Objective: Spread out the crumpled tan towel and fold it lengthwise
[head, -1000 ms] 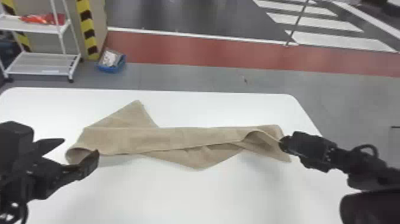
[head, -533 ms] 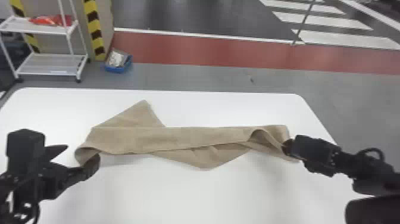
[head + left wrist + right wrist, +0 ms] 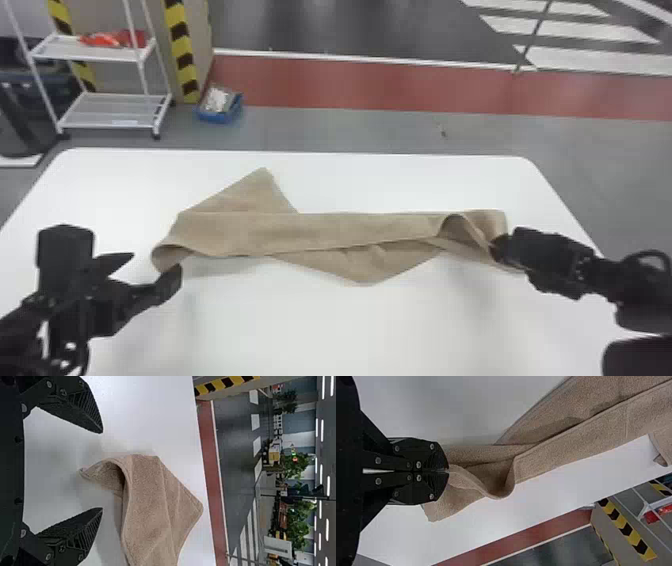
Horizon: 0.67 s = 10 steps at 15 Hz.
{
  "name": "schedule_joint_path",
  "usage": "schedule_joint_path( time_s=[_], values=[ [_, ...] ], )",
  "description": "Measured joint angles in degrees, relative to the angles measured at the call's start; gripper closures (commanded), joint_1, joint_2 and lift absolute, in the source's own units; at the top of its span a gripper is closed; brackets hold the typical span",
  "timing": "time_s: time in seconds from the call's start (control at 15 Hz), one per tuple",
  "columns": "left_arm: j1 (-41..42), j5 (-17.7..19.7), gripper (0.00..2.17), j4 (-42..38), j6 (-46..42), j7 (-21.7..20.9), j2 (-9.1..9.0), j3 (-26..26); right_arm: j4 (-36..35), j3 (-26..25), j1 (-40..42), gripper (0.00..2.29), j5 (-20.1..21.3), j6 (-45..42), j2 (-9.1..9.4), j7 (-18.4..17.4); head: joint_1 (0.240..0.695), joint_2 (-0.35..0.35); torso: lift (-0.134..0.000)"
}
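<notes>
The tan towel lies as a long twisted strip across the white table, with one corner pointing to the far side and another to the near side. At its left end my left gripper stands open, close to the curled edge. In the left wrist view, bare table shows between the fingers of my left gripper, and the towel lies just beyond them. My right gripper is at the towel's right end. In the right wrist view, my right gripper is shut on a raised fold of the towel.
The white table has bare surface in front of and behind the towel. Past its far edge, on the floor, are a white shelf rack, a blue bin and a striped post.
The head view has shifted, so table and towel sit farther right in it. My left gripper has come nearer the towel's left end, still open. My right gripper keeps its hold at the right end.
</notes>
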Motion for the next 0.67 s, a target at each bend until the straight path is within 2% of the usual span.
schedule_joint_path(
  time_s=[0.2,0.33,0.4,0.67],
  values=[
    [-0.8,0.3,0.35,1.5,0.0,0.0,0.00,0.0,0.0,-0.1,-0.1,2.08,0.1,0.0,0.05,0.0,0.695,-0.125,-0.124],
    [-1.2,0.2,0.59,2.3,0.0,-0.1,0.00,0.0,0.0,-0.2,-0.2,2.08,0.1,0.0,0.03,0.0,0.695,-0.128,-0.124],
    [-1.4,0.2,0.61,2.5,0.0,-0.2,0.00,0.0,0.0,-0.3,-0.2,2.08,0.1,-0.1,0.02,0.0,0.695,-0.128,-0.124],
    [-1.7,0.1,1.46,3.0,0.7,-1.1,0.00,0.0,0.0,-0.4,-0.4,2.08,0.0,-0.2,0.00,0.0,0.695,-0.132,-0.124]
  ],
)
